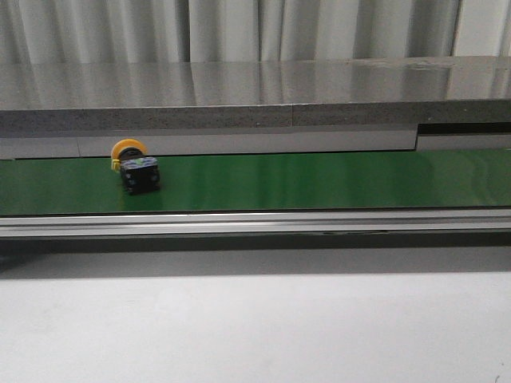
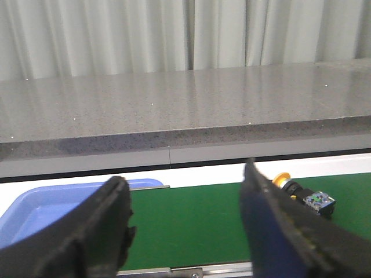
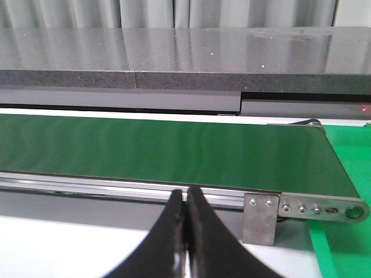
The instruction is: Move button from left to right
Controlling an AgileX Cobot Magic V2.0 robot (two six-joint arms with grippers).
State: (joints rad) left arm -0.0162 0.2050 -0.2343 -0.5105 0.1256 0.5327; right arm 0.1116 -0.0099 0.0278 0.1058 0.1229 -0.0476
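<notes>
The button (image 1: 136, 166) lies on its side on the green conveyor belt (image 1: 303, 182) at the left, its yellow-orange cap toward the back and its black body toward the front. It also shows in the left wrist view (image 2: 307, 196), partly hidden behind one finger. My left gripper (image 2: 185, 220) is open and empty, in front of the belt and apart from the button. My right gripper (image 3: 186, 200) is shut and empty, in front of the belt's near rail at its right end. Neither gripper shows in the front view.
A blue tray (image 2: 40, 208) sits at the belt's left end. A grey stone ledge (image 1: 255, 96) runs behind the belt. An aluminium rail (image 1: 255, 221) edges the belt's front, with a metal bracket (image 3: 261, 217) at its right end. A white table surface (image 1: 255, 327) lies in front.
</notes>
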